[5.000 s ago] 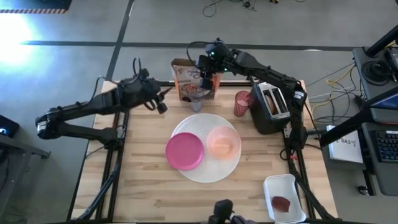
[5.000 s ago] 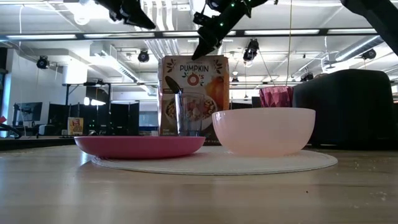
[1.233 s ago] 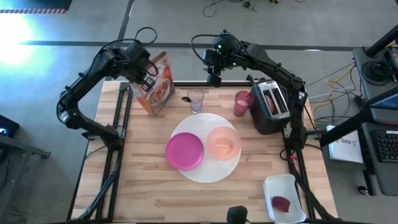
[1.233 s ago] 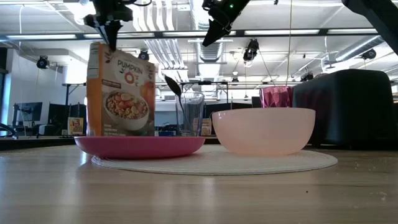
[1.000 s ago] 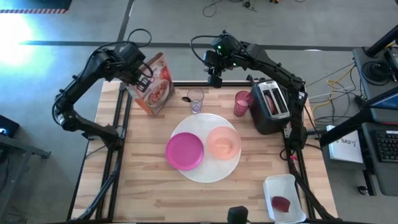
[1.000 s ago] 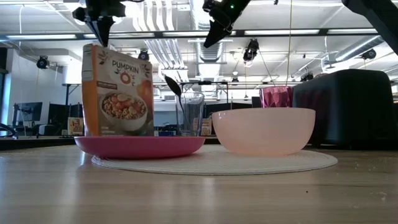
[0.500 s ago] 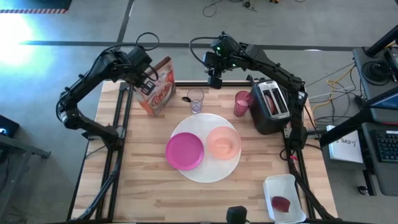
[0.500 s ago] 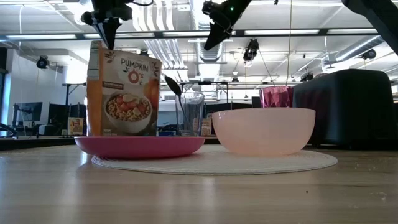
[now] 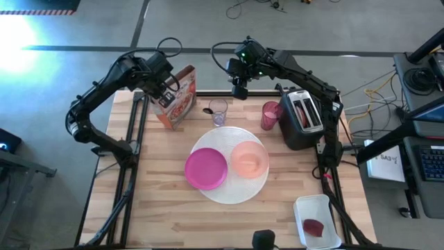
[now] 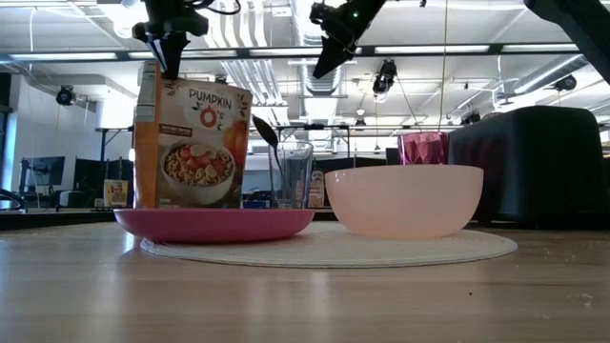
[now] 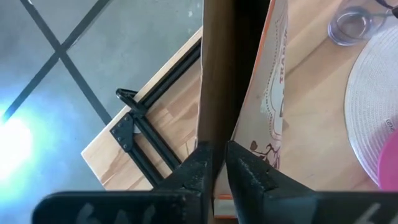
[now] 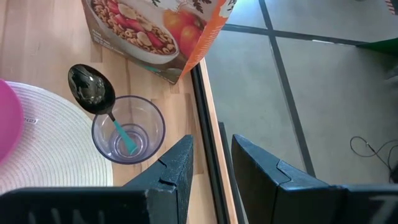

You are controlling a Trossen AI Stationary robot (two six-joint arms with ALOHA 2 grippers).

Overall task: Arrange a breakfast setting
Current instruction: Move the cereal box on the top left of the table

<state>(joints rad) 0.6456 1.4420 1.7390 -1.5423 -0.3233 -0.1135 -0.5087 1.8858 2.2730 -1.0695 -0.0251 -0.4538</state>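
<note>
Nearest the table's front edge in the low view: plate (image 10: pixel 214 222) and bowl (image 10: pixel 404 200) side by side on the mat (image 10: pixel 329 250), both already placed. Behind them the glass (image 9: pixel 218 111) stands just off the mat's far rim, spoon (image 12: pixel 93 87) standing in it, bowl end up. The pink cup (image 9: pixel 269 114) sits right of the glass, next to the toaster (image 9: pixel 302 119).

Far left: the box (image 9: pixel 177 97) is in the left gripper (image 11: pixel 214 163), fingers pinched narrow on its top edge, the box hanging below. In the high view it tilts, lower end near the table's far left corner. Whether its base touches the wood cannot be told; in the low view the plate hides the bottom.

Step in hand, as I judge it: setting the box down upright at the back left.
- Square the box to vertical before lowering; released tilted, it may tip.
- Keep it left of the glass. They are near each other, and a knock could spill the spoon.
- Keep the base wholly on the wood, away from the edge rail.
- Open the fingers only when the base is flat, then lift straight up so the top flap isn't dragged.

Right gripper (image 12: pixel 210 158) hovers above the far edge by the glass, fingers apart, holding nothing, waiting.
</note>
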